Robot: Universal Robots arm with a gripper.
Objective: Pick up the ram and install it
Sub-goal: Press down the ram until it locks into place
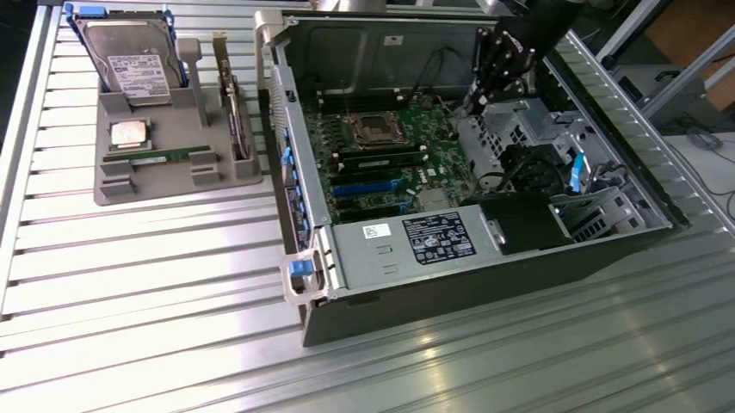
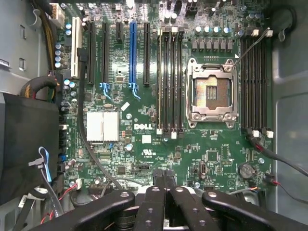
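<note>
The ram (image 1: pixel 161 157), a thin green stick, lies flat in the front slot of the grey holder (image 1: pixel 172 185) at the exterior view's left. My black gripper (image 1: pixel 476 103) hangs inside the open computer case (image 1: pixel 460 284), far from the ram, above the back of the motherboard (image 1: pixel 391 146). In the wrist view the gripper (image 2: pixel 166 182) is shut, its fingers pressed together with nothing between them. Below it lie the empty processor socket (image 2: pixel 211 91) and the black memory slots (image 2: pixel 171 82), one already holding a stick.
The holder also carries a silver hard drive (image 1: pixel 132 60), a square processor chip (image 1: pixel 129 133) and an upright card (image 1: pixel 236 112). Inside the case sit a power supply (image 1: pixel 419 241), drive cages (image 1: pixel 574 198) and loose cables (image 2: pixel 269 154). Everything rests on a ribbed metal table (image 1: pixel 150 275).
</note>
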